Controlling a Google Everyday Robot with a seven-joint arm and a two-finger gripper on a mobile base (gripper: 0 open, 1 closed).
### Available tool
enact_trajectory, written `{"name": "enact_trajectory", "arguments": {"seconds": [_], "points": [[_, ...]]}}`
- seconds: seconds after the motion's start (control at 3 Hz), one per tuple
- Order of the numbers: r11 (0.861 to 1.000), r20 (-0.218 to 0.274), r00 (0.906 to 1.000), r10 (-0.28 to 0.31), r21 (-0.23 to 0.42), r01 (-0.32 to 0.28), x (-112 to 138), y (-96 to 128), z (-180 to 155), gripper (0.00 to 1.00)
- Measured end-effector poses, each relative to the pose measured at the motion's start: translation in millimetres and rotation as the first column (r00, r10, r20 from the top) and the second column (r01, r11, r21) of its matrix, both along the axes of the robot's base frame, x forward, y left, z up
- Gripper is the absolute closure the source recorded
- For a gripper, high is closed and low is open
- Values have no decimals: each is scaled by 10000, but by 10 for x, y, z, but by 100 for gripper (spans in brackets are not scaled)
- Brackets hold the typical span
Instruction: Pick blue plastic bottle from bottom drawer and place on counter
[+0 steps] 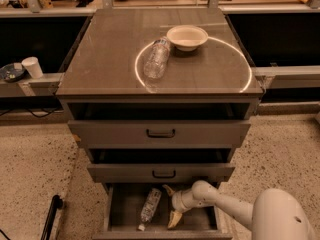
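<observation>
The blue plastic bottle (149,207) lies in the open bottom drawer (197,228), left of middle, white cap toward the front. My gripper (171,204) is down inside the drawer, just right of the bottle. Its two yellowish fingers (174,218) are spread apart and hold nothing. The white arm (225,207) reaches in from the lower right. The counter (110,59) is the glossy grey-brown cabinet top with a bright ring reflection.
Another clear bottle (156,59) lies on the counter beside a cream bowl (187,36). The two upper drawers (160,133) with black handles stand slightly pulled out above the gripper. A white cup (33,67) stands on a ledge at left. A black pole (50,216) lies on the floor.
</observation>
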State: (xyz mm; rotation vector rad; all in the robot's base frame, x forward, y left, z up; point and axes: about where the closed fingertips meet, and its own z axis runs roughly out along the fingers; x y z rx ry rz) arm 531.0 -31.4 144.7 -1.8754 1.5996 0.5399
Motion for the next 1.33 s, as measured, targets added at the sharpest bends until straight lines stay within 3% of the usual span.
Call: {"name": "enact_trajectory", "arguments": {"seconds": [0.67,1.0,1.33], "points": [[9997,337,9993,154,-188,-147,-64,30,-1,0],[9944,980,9902,997,-444,-957,-153,101,20,0],[9937,1003,9893,1062,-459,-1020,-168,109,14,0]]}}
